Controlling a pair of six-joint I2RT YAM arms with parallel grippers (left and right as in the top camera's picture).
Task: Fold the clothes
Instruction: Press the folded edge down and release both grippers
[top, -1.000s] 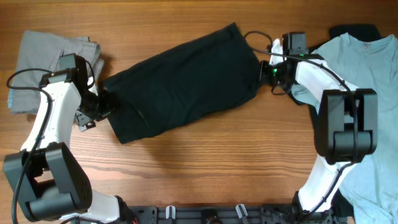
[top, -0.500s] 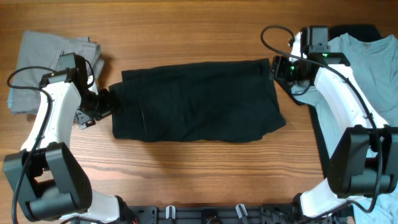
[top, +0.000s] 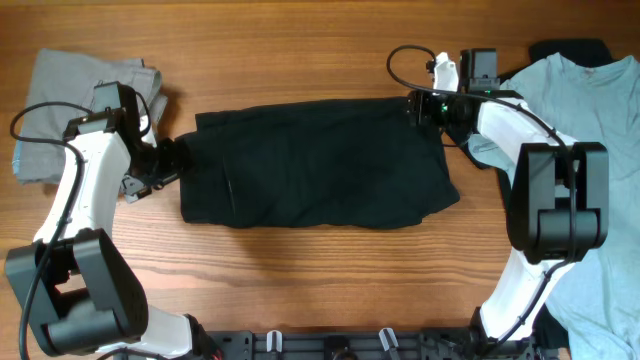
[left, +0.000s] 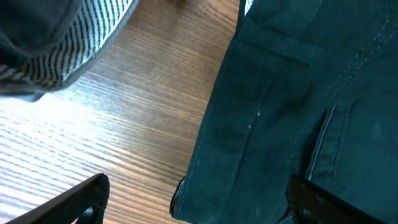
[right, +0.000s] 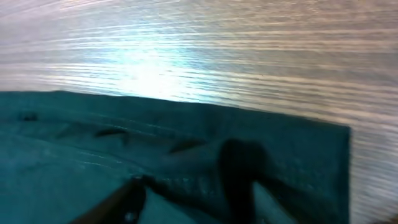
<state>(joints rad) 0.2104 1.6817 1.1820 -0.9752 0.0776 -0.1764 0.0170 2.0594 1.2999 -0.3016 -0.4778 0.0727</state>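
Note:
A dark teal garment (top: 315, 175) lies flat across the middle of the table. My left gripper (top: 170, 160) is at its left edge; in the left wrist view the jaws (left: 199, 202) are spread wide, with the garment's stitched hem (left: 280, 124) between them and not pinched. My right gripper (top: 420, 108) is over the garment's top right corner. The right wrist view is blurred and shows its fingers (right: 186, 186) narrowed on a bunched ridge of the dark fabric (right: 93, 143).
A folded grey striped garment (top: 70, 95) lies at the far left, also seen in the left wrist view (left: 56, 43). A light blue T-shirt (top: 600, 120) is spread at the right edge with a black item (top: 570, 48) behind it.
The garment swung from a diagonal lie to a flat one across the table. My right gripper went out to the right, then came back left onto the top right corner. My left gripper stayed put.

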